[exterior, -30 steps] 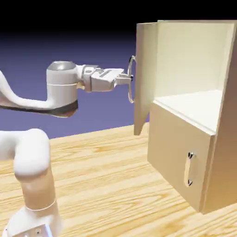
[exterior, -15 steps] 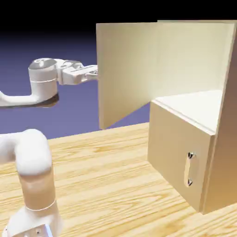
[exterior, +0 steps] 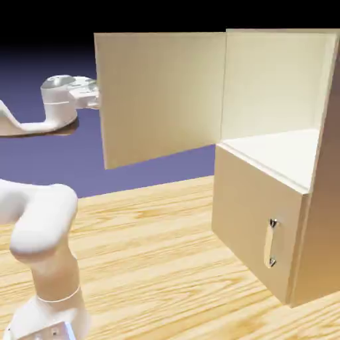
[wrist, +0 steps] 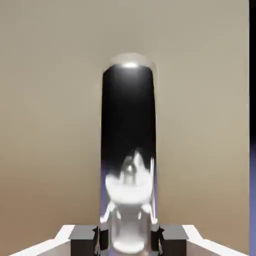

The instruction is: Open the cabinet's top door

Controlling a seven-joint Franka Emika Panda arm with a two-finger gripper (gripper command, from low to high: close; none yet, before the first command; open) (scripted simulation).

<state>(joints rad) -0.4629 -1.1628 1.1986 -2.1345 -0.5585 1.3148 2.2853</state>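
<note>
Exterior view: large square tan wooden top door (exterior: pixel 159 96) swung wide, pale interior of tall tan cabinet (exterior: pixel 279 99) exposed; task looks near done. Hand view: grey fingers (wrist: pixel 85 237) clamped on curved silver bar handle (wrist: pixel 129 150); release left.

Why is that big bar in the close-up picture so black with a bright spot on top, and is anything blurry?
In the hand view the handle is shiny metal, mirroring dark surroundings, with a bright glint at its top and a smeared whitish reflection lower down; the jaws close on it. In the exterior view the top door is evenly lit and sharp, the backdrop fades to black upward, and the door hides the gripper's fingertips.
</note>
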